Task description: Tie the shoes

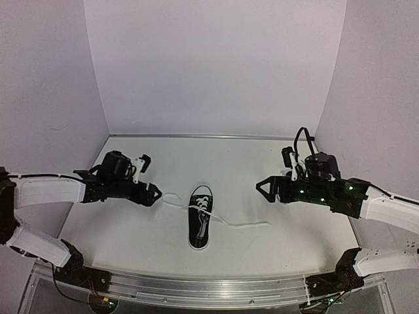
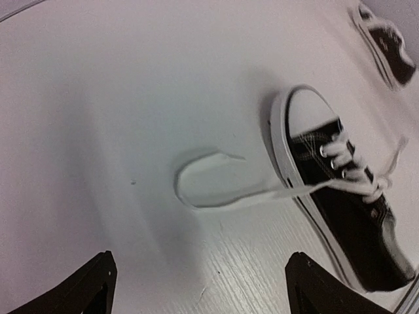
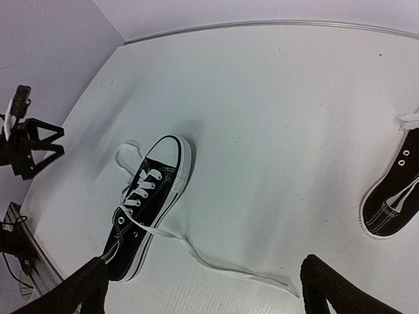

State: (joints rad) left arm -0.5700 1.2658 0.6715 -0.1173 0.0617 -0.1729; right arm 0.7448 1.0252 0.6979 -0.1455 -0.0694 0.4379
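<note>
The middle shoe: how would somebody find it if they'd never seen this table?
Start at the white table and look between the left arm and right arm. A black sneaker lies there alone, its white laces trailing out to both sides; the other sneaker sits far off right.

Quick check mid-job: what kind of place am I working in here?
Most likely a lab robot cell, not a home: a white table boxed in by plain walls on three sides, with a metal rail at the near edge.
</note>
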